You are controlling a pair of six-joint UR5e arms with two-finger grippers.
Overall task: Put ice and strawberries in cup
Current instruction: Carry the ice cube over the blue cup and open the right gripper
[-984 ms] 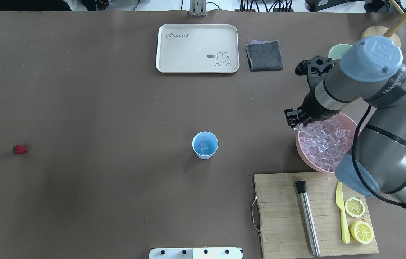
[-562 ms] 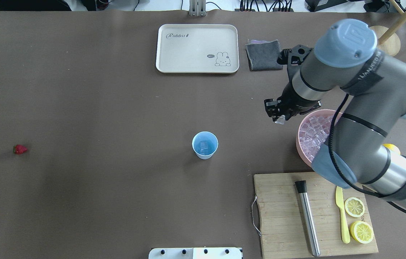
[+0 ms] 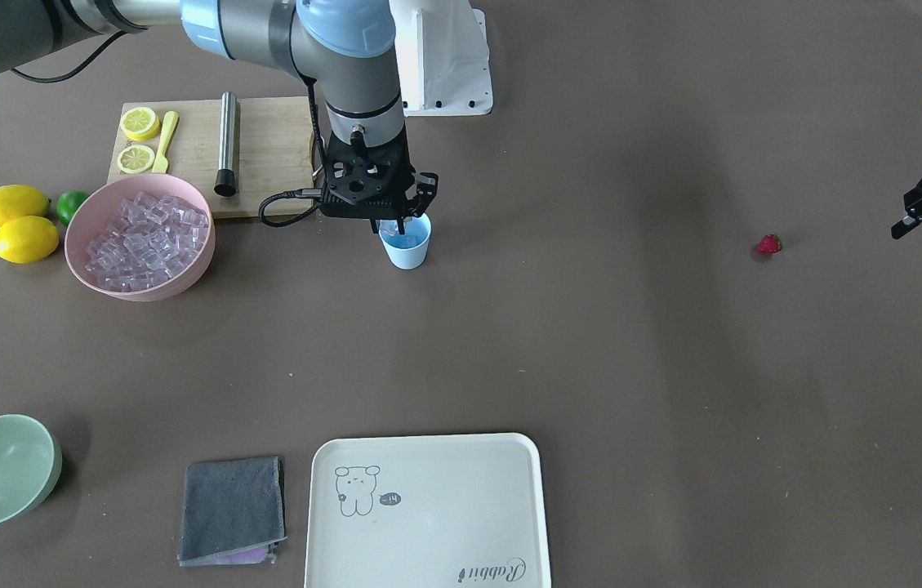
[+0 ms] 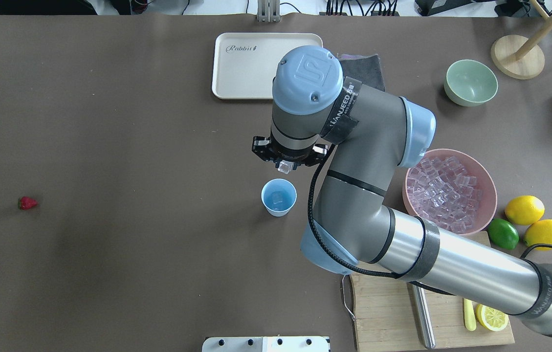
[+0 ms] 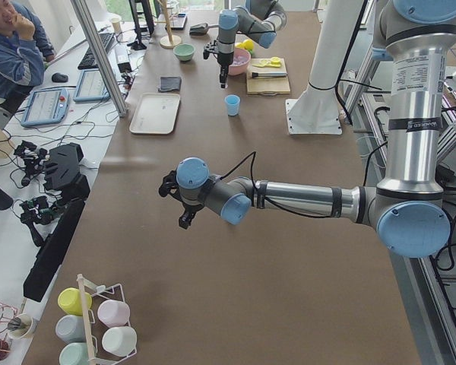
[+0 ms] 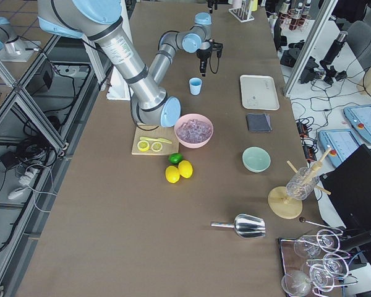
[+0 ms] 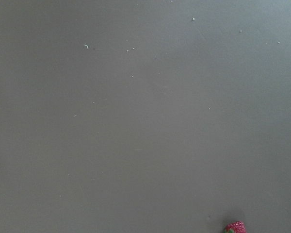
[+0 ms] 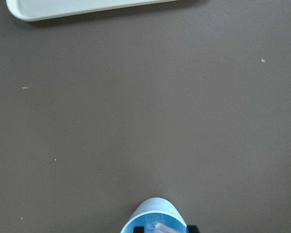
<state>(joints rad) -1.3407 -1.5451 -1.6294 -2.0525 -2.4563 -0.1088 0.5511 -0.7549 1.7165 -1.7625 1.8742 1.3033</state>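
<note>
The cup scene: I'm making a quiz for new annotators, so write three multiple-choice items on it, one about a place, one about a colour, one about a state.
1. From the robot's side, where is the strawberry relative to the cup?
A to its right; B to its left; C inside it

2. What colour is the bowl that holds the heap of ice?
A pink; B green; C blue

3. What state is the right gripper in?
A open and empty; B shut on nothing; C shut on an ice cube

Answers:
1 B: the overhead view shows it on bare table far toward the robot's left.
2 A: its wall is pink in both the overhead and front views.
3 C: a clear cube sits between its fingertips, above the cup.
</note>
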